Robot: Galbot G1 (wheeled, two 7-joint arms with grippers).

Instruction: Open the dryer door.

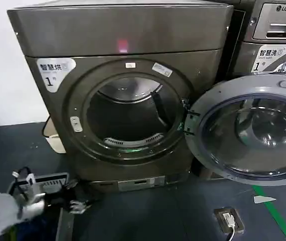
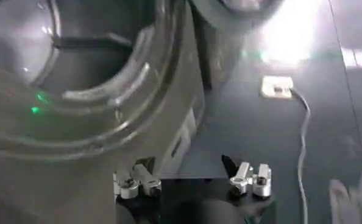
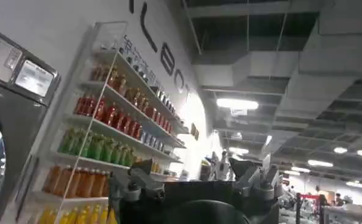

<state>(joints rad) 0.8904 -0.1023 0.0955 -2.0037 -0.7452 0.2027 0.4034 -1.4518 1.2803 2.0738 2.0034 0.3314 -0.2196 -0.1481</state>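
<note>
Looks like we're basically done: the big round chrome-rimmed dryer door with dark glass [image 1: 248,130] hangs swung wide at the head view's right. Our left gripper [image 1: 57,198] sits low at lower left with fingers [image 2: 251,179] spread around nothing, so we'd just back away gently; the right gripper's [image 3: 193,182] fingers are open and empty too.

Two front-loading machines are standing side by side: one dark bronze-grey dryer [image 1: 128,100] and one lighter LG-branded machine [image 1: 273,35]. One dryer door [image 1: 248,128] is hanging open, and one left gripper [image 1: 75,201] is showing low by the floor.
</note>
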